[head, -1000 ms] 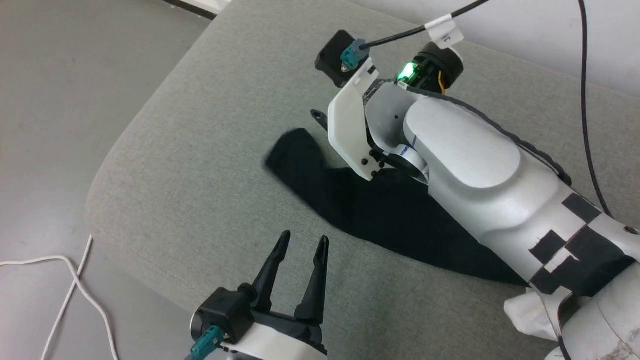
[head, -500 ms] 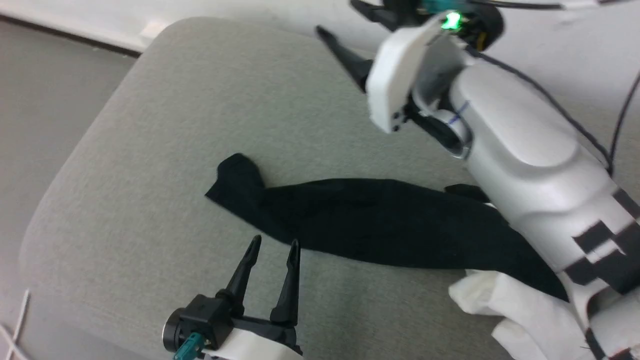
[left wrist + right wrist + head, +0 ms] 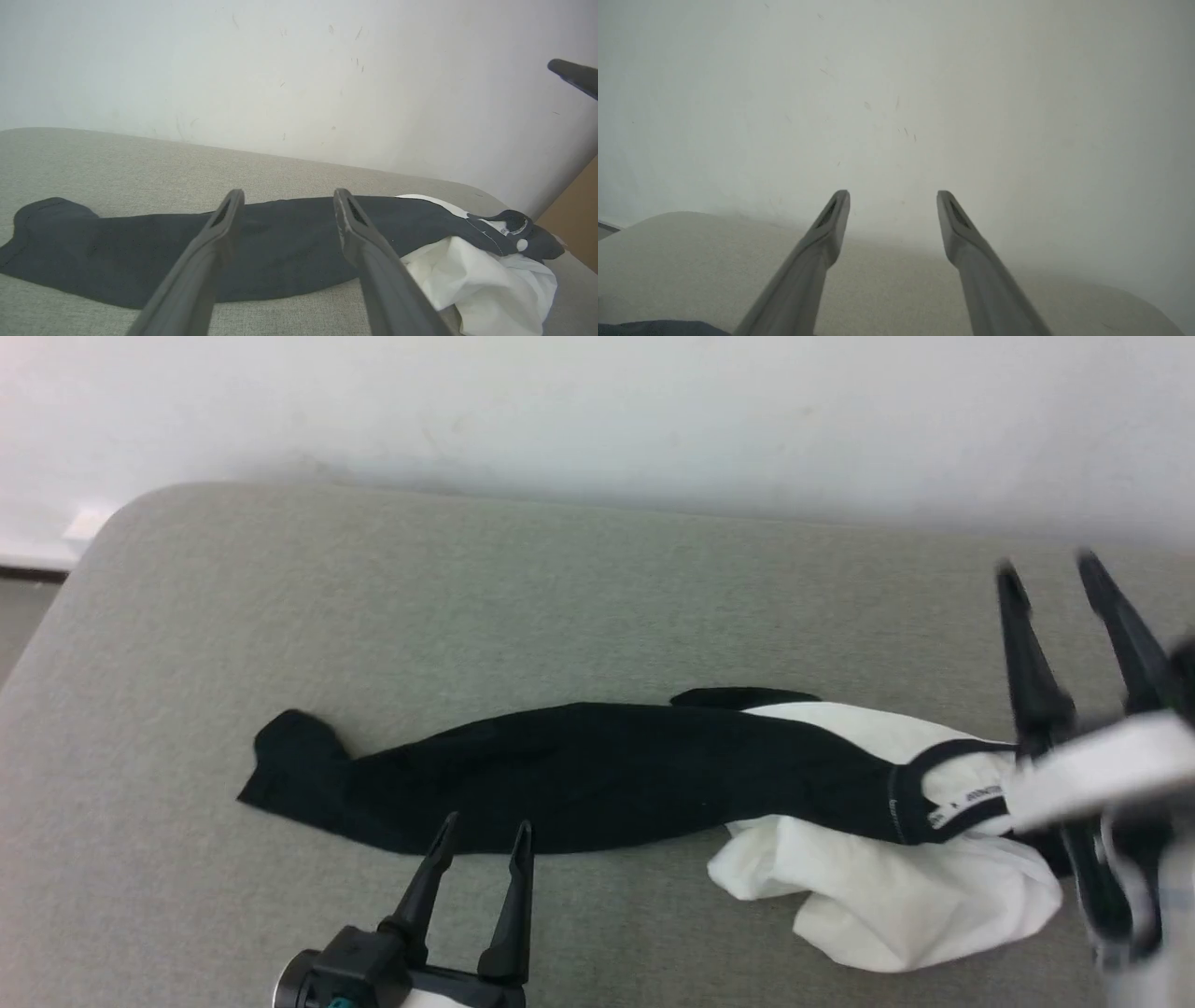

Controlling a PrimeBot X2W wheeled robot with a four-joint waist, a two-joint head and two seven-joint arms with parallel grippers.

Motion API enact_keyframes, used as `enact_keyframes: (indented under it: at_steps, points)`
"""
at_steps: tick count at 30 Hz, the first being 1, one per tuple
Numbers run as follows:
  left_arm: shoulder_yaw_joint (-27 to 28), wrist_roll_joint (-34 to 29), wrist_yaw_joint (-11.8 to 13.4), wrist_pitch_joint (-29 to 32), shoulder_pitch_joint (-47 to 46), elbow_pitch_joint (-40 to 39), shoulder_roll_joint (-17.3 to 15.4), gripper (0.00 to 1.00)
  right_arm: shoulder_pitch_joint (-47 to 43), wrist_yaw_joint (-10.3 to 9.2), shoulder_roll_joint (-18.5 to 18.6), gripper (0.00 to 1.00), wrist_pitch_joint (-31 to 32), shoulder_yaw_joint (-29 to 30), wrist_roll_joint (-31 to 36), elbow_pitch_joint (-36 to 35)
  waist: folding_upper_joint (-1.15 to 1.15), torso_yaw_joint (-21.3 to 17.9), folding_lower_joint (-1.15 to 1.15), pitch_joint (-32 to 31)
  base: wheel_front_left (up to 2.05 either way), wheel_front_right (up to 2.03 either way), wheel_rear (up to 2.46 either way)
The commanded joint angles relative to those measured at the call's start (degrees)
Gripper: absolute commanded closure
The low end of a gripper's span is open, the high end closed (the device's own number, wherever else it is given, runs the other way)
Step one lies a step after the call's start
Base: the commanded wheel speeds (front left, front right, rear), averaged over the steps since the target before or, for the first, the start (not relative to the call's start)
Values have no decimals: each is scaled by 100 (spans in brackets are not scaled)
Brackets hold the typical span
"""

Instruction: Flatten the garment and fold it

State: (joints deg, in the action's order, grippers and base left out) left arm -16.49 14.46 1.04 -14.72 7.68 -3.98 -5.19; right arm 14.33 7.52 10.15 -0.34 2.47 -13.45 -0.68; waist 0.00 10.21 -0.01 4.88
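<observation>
both released: left hand (image 3: 488,821) low centre, right hand (image 3: 1046,563) far right; best pinch the garment (image 3: 607,775) at its bunched white part, then spread.

A grey fabric cushion (image 3: 560,597) with rounded corners sits against a white wall (image 3: 597,411). Small dark marks speckle the wall.

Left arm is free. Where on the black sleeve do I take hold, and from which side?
Probably the cuff at the left end of the garment: it is slightly bunched, giving a raised fold to pinch, while the rest of the sleeve lies flat. Come from the near side with the open left gripper.
</observation>
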Motion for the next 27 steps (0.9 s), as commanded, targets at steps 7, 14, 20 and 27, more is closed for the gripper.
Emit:
enact_keyframes:
  at_steps: [7,14,20,27]
  points:
    - [53,-156,-63,-28,102,-109,-57,0,-2248,-3,-719,0,-250,1009,520,-1666,0,-546,1,-35,0,0,0]
    - [15,-403,-156,15,29,-49,-254,0,-2856,-3,-725,0,-806,1178,-277,-1348,0,-812,1,86,0,0,0]
    - [-336,-637,-520,831,-557,92,-606,0,-2744,-3,-726,0,-877,1070,-308,-1314,0,-958,1,188,0,0,0]
    - [-972,-551,-808,2528,-1509,643,-1037,0,-2565,-3,-726,0,-883,939,-410,-1263,0,-1136,1,493,0,0,0]
